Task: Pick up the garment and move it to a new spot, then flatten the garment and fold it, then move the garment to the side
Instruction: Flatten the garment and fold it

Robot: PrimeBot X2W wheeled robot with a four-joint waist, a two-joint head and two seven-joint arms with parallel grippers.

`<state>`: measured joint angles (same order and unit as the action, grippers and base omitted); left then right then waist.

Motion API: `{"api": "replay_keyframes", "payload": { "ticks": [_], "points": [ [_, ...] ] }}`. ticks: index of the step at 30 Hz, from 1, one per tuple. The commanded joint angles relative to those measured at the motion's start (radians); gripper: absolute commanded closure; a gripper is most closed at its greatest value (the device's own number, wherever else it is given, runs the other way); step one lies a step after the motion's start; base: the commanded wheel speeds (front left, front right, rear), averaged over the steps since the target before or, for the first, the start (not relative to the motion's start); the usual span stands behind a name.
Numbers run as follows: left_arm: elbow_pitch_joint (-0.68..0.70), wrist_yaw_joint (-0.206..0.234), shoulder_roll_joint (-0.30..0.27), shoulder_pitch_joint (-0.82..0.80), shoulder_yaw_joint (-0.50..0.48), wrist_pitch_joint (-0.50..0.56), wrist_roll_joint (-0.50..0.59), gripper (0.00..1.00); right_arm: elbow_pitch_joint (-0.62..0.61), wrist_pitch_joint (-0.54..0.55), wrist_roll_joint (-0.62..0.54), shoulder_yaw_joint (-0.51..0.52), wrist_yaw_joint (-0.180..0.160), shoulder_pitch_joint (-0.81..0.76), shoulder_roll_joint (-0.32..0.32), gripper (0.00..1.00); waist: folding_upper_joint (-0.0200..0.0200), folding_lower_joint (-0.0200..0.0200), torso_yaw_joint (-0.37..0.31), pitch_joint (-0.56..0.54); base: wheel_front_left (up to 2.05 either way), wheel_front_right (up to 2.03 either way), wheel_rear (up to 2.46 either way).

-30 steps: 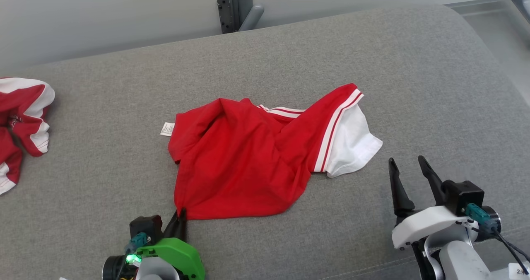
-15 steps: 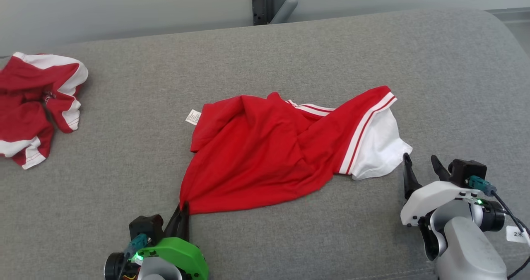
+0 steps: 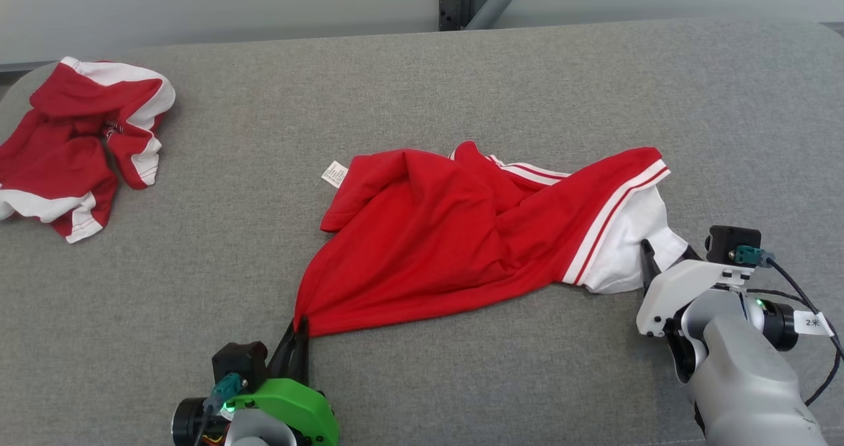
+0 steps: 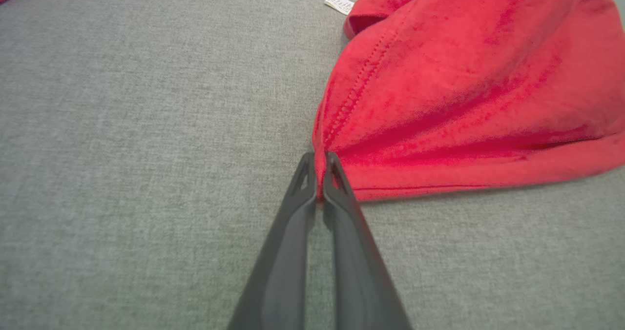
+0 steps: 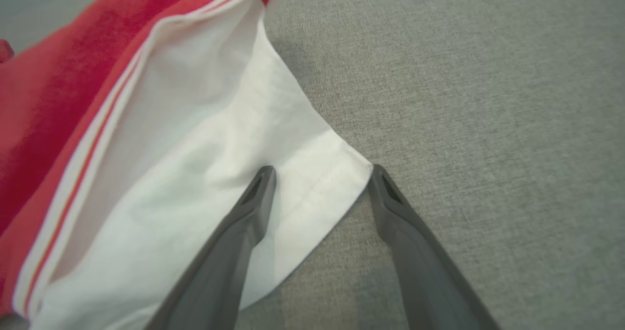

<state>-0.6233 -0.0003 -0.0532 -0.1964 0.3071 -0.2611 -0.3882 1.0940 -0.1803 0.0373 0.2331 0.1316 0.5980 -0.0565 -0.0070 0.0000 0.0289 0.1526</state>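
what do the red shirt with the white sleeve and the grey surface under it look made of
Red shirt with white sleeve: thin, soft knit, probably cotton or polyester jersey, matte; it drapes in loose folds and shows a stitched hem. Grey surface: woven upholstery-type cloth, matte, with a fine heathered weave; possibly padded.

Bare lab-like room, grey upholstered cushion (image 3: 198,340), pale wall (image 3: 198,4)

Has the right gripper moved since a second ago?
Yes. In the head view, the right gripper has advanced to the garment's white sleeve; its open fingers now straddle the sleeve's corner, where bare sofa showed before.
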Motion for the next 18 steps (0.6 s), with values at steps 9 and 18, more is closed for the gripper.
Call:
{"api": "replay_keyframes", "payload": {
  "ticks": [9,18],
  "points": [
    [0.022,0.008,-0.010,0.018,-0.001,-0.005,0.006,1.00,0.110,-0.004,-0.011,0.031,-0.002,0.054,-0.038,1.00,0.0070,0.0000,-0.003,-0.001,0.00,0.00,0.00],
    [0.107,-0.027,-0.002,0.043,-0.053,-0.005,-0.097,1.00,0.069,-0.078,0.106,-0.012,-0.002,0.062,-0.010,1.00,0.0070,0.0000,-0.030,-0.031,0.00,0.00,0.00]
  ]
}}
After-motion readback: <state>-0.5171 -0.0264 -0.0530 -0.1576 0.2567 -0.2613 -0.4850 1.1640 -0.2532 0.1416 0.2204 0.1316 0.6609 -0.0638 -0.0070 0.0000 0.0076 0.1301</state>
